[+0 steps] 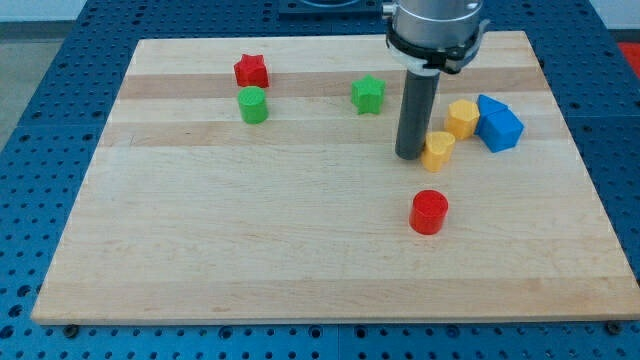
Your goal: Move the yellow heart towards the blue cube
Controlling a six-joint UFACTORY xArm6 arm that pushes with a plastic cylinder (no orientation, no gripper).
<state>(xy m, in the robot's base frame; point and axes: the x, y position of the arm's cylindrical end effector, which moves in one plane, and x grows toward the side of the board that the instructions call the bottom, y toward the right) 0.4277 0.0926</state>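
The yellow heart lies right of the board's middle. My tip stands just to its left, touching or nearly touching its side. The blue cube lies to the upper right of the heart, near the board's right edge, with a second blue block pressed against its upper left. A yellow hexagonal block sits between the heart and the blue cube, touching the cube's left side.
A red cylinder lies below the heart. A green star is left of the rod. A red star and a green cylinder lie at the upper left. The wooden board rests on a blue perforated table.
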